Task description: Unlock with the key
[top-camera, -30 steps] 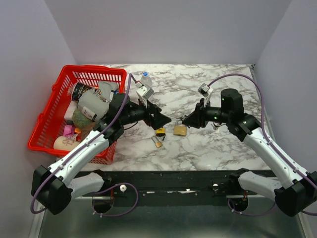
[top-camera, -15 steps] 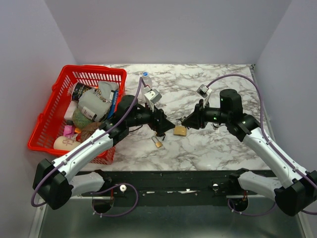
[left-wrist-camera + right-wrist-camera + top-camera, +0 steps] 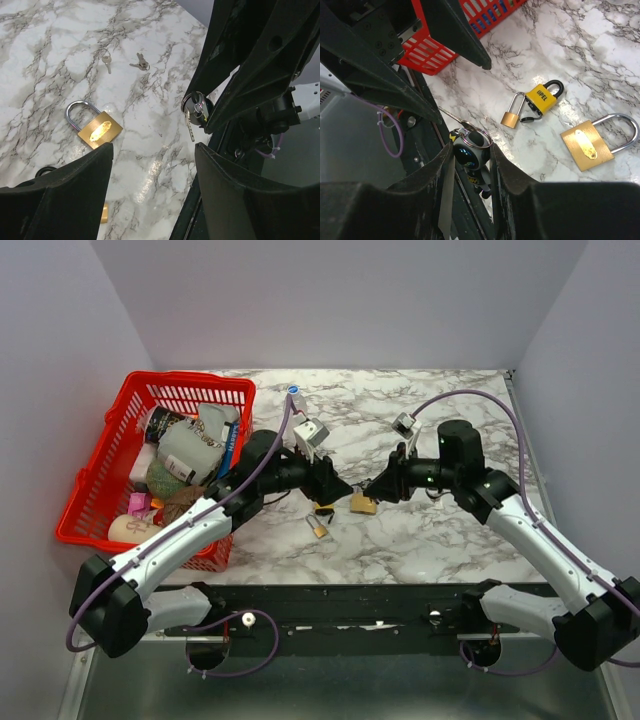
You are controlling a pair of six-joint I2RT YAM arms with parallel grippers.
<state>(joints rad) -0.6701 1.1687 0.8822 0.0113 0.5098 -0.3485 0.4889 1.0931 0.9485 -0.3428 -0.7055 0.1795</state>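
Over the middle of the marble table (image 3: 430, 540), where a red basket (image 3: 190, 381) of odds and ends sits along the left edge, the two arms meet nose to nose. The left gripper (image 3: 335, 490) hangs with its jaws parted and nothing between them. The right gripper (image 3: 375, 486) is clenched on the black head of a key bunch (image 3: 470, 155), held clear of the surface. Close under their tips, near the table's middle, the brass padlock (image 3: 363, 503) lies flat with its steel shackle seated. It looks like a solid, heavy block that would likely skid on polished stone unless pinched across its flat faces. A yellow padlock (image 3: 323, 508) and a small brass padlock (image 3: 318, 528) lie just beside it on the basket side. The keys look light, thin and stiff, and they dangle loose from their ring (image 3: 479, 136), so the blade will probably need steadying before it finds a keyhole.
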